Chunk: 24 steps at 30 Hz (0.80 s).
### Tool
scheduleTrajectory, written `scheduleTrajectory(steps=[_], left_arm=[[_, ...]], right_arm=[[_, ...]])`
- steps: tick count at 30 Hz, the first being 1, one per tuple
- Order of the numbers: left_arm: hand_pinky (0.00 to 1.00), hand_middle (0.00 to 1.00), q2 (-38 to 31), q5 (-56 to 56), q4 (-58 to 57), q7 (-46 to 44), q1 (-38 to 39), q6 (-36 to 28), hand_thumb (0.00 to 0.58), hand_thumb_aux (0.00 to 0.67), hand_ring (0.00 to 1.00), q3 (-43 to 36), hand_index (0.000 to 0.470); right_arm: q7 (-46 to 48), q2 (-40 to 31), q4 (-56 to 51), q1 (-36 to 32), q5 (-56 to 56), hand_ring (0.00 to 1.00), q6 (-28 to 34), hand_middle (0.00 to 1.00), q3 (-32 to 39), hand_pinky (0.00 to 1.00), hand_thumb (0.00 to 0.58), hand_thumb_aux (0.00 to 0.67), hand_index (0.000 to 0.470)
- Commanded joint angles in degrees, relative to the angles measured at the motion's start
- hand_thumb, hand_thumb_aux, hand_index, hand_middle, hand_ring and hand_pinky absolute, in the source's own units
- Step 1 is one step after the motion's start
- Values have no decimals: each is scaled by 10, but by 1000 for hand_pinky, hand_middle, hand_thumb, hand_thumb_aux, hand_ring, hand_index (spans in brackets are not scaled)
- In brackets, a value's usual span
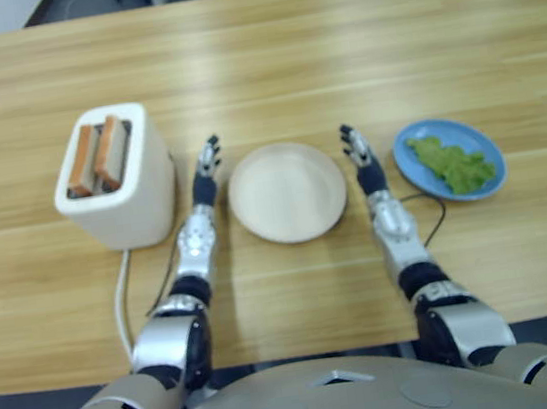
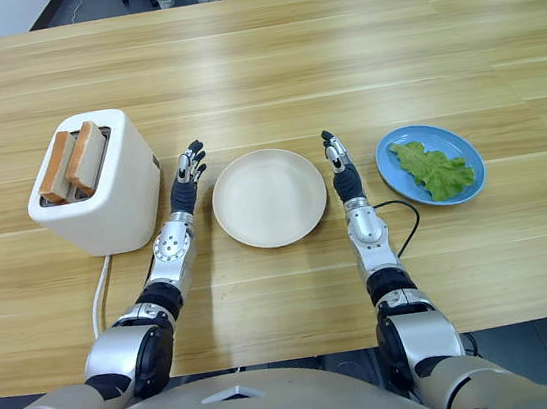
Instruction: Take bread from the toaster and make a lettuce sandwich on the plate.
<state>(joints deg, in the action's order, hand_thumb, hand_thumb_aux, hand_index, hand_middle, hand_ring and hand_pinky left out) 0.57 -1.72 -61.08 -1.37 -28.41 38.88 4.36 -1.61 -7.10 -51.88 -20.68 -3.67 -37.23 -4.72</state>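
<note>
1. Bread (image 2: 71, 162), 2 slices, is at the left of the wooden table (image 2: 254, 56), which carries everything in one row w/in arm's reach.
2. Toaster (image 2: 102, 207): white, stands at the left, slots up. Its white cord (image 2: 99, 293) trails toward the near edge, clear of the slots, so prob. no snag on a lift.
3. Plate (image 2: 270, 197): cream, round, nothing on it, dead centre btwn the two hands. It reads as the assembly spot, reachable from both sides.
4. Blue plate (image 2: 392, 177): smaller, at the right, just to the right of the right hand (image 2: 337, 168). It keeps the filling apart from the bread side, so each hand has its own supply.
5. Left hand (image 2: 187, 175): lies btwn toaster and plate, fingers stretched toward the far side, holding nothing. It's nearest the toaster, so likely the one for the slices.
6. Right hand: btwn plate and blue plate, fingers likewise straight, nothing held. A thin black cable (image 2: 409, 222) loops beside its forearm.
7. Slices themselves: upright side by side, tops poking above the slots, leaving edges to pinch. No step done yet.
8. Lettuce (image 2: 433, 168): crinkly green leaf flat on the blue plate. Looks limp, prob. needs a light pinch.
</note>
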Motion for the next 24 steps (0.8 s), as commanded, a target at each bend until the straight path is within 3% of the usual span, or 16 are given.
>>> scheduleTrajectory(steps=[1,9,11,13,16,20,24], left_arm=[[0,0,-3,2,4,-2,7,-6,0,0,0,-1,0],[0,0,-3,-2,26,-9,16,-10,0,0,0,-9,0],[0,0,-1,0,101,-21,38,-14,0,0,0,-18,0],[0,0,1,22,249,-41,78,-34,0,0,0,-28,0],[0,0,-19,51,495,-63,135,-129,0,0,0,-42,0],[0,0,-77,107,788,-75,183,-306,0,0,0,-27,0],[0,0,-174,151,967,-81,199,-448,0,0,0,48,0]], right_arm=[[-1,1,-7,5,6,0,7,0,-3,0,0,0,0],[0,3,-9,6,5,0,11,0,-1,0,0,0,0],[1,4,-9,5,5,0,12,0,0,0,0,0,0],[2,3,-9,7,5,0,14,0,-1,0,0,0,0],[-1,6,-7,11,4,0,16,0,1,0,0,0,0],[-5,13,3,17,-1,0,20,0,7,0,0,0,0],[-11,22,15,24,-5,0,25,0,11,0,0,0,0]])
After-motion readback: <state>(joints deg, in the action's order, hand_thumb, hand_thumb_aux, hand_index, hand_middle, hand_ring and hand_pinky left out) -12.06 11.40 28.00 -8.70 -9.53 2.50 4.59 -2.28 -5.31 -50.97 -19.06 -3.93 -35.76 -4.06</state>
